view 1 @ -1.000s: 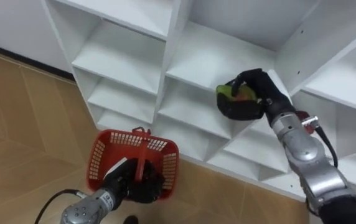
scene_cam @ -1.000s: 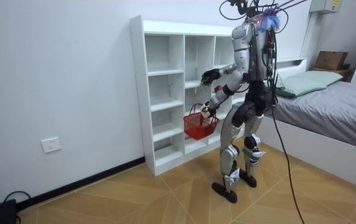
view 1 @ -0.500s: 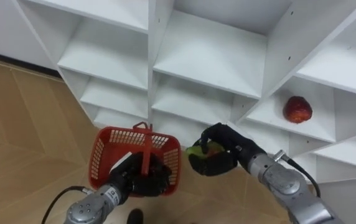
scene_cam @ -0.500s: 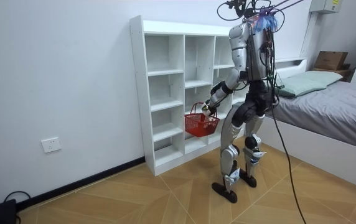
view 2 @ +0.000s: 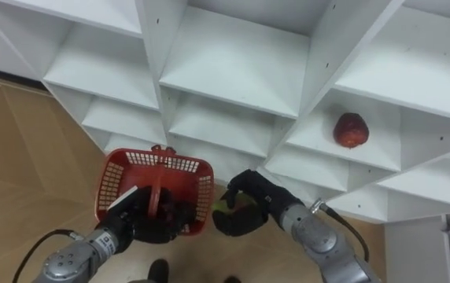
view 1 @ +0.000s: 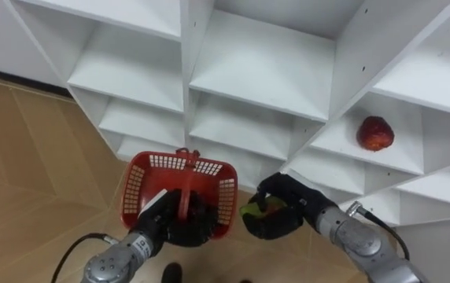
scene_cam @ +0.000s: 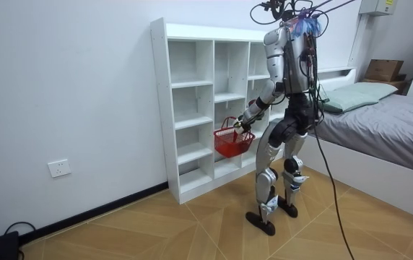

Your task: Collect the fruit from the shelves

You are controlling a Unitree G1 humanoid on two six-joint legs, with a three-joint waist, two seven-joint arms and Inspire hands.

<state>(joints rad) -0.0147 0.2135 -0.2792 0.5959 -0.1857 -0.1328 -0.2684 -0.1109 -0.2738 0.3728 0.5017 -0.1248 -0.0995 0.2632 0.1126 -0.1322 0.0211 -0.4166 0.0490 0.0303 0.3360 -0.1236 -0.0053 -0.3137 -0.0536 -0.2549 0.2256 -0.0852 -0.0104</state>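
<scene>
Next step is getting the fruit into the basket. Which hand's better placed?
Right. The right hand is curled round the green fruit, right next to the red basket on the side nearer that arm. The left hand is occupied, gripping the basket's handle.

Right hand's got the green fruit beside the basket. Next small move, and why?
Probably move the right hand slightly to the robot's left, over the red basket, then release. The green fruit sits in its grip just outside the basket's right wall, not above the opening; the left hand holds the handle.
</scene>
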